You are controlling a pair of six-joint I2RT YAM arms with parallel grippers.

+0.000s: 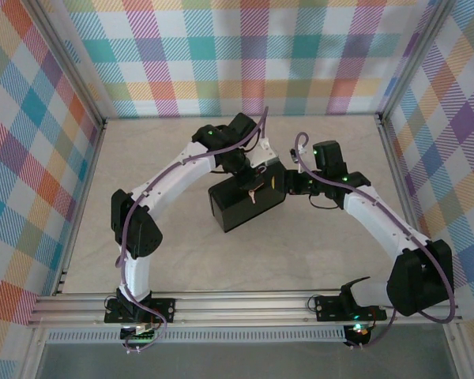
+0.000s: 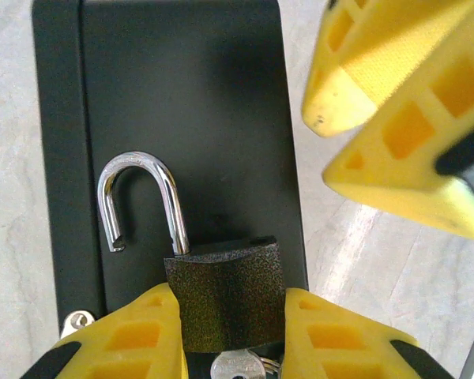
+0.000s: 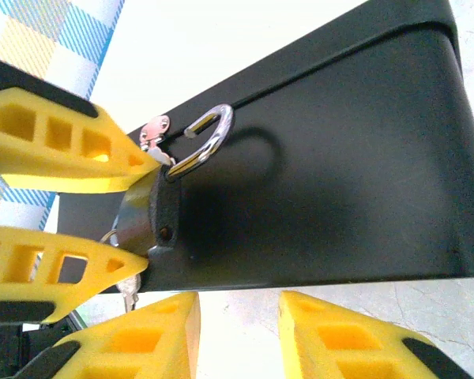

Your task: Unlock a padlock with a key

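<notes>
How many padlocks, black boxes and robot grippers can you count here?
Padlocks: 1, the padlock
Black boxes: 1, the black box
Robot grippers: 2, the left gripper and the right gripper
Total: 4

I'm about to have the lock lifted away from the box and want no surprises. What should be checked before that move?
1. Shackle sprung open, free end out of the body: ok.
2. Left gripper clamped on the padlock body: ok.
3. Key at the padlock's bottom end: ok.
4. Shackle clear of the hasp on the box: cannot tell, they sit close together.
5. Right gripper open, empty, beside the box: ok.
</notes>
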